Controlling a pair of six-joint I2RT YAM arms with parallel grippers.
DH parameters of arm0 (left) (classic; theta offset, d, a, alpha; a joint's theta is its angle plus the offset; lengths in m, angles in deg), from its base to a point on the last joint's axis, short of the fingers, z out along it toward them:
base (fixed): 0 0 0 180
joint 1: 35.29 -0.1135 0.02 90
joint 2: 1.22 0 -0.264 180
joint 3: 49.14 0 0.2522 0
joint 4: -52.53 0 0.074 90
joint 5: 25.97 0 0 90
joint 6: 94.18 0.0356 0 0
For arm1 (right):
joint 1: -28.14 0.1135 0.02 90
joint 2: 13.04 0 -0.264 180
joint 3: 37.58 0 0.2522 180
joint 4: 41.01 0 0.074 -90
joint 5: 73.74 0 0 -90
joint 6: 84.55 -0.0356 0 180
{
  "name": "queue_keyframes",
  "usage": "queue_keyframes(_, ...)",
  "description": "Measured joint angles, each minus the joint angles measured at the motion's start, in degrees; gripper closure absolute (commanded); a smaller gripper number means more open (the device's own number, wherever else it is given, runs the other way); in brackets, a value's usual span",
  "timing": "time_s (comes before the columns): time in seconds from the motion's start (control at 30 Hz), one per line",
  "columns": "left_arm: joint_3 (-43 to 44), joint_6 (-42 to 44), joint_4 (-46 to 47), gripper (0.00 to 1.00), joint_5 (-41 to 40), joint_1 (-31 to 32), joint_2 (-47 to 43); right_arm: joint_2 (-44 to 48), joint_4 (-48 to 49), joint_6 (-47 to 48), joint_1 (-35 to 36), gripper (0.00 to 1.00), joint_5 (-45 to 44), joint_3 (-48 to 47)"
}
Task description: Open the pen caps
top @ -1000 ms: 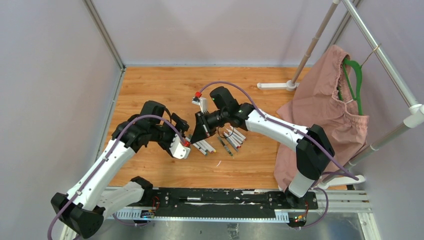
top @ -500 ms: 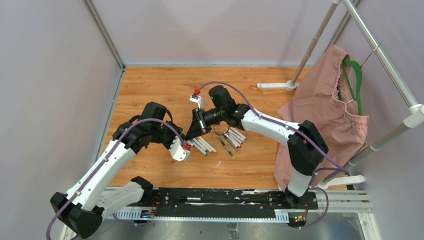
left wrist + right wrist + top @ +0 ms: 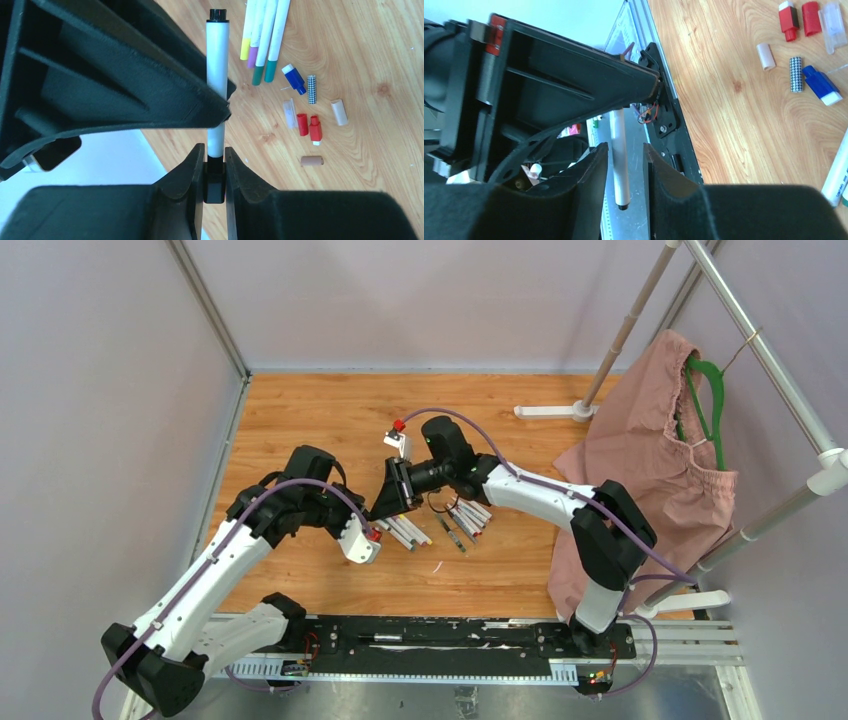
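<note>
- Pen cap (image 3: 214, 185) in black sits low in the middle of the left wrist view. It is on the bottom end of a white pen (image 3: 218, 60) that stands straight up.
- My left gripper (image 3: 214, 159) is squeezed tight on this cap.
- My right gripper (image 3: 624, 150) has its fingers a little apart, one on each side of the white pen. I see a gap on one side.
- A blue cap (image 3: 294, 79) and two red caps (image 3: 302, 124) lie loose on the wood table (image 3: 360, 55), right of the pen.
- Four capped pens (image 3: 265, 30) lie at the top.
</note>
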Motion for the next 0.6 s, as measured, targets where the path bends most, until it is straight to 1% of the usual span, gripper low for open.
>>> queue_keyframes(0.07, 0.0, 0.0, 0.0, 1.00, 0.0, 0.0, 0.1, 0.0, 1.7, -1.2, 0.0, 0.71, -0.1, 0.0)
queue_keyframes(0.2, 0.0, 0.0, 0.1, 1.00, -0.4, 0.0, 0.2, -0.7, 5.7, -3.9, 0.0, 0.96, -0.3, 0.0)
queue_keyframes(0.23, 0.0, 0.0, 0.1, 1.00, -0.6, 0.0, 0.2, -1.0, 6.1, -4.5, 0.0, 0.98, -0.3, 0.0)
queue_keyframes(0.27, 0.0, 0.0, 0.0, 1.00, -1.0, 0.0, 0.2, -1.3, 6.5, -5.1, 0.0, 0.94, -0.2, 0.1)
queue_keyframes(0.3, 0.0, 0.0, -0.1, 1.00, -1.4, 0.0, 0.3, -1.6, 6.9, -5.5, 0.0, 0.88, -0.2, 0.1)
queue_keyframes(0.4, 0.0, 0.0, -0.1, 1.00, -1.9, 0.0, 0.9, -1.9, 7.9, -6.2, 0.0, 0.68, -0.2, 0.5)
queue_keyframes(0.5, 0.0, 0.0, 0.1, 1.00, -2.4, 0.0, 1.6, -1.9, 9.0, -7.1, 0.0, 0.65, -0.1, 1.5)
queue_keyframes(0.57, 0.0, 0.0, 0.1, 1.00, -2.6, 0.0, 2.1, -2.0, 9.3, -7.2, 0.1, 0.71, 0.0, 2.2)
queue_keyframes(0.6, 0.0, 0.0, 0.1, 1.00, -2.6, 0.0, 2.3, -1.9, 9.4, -7.3, 0.1, 0.77, 0.0, 2.4)
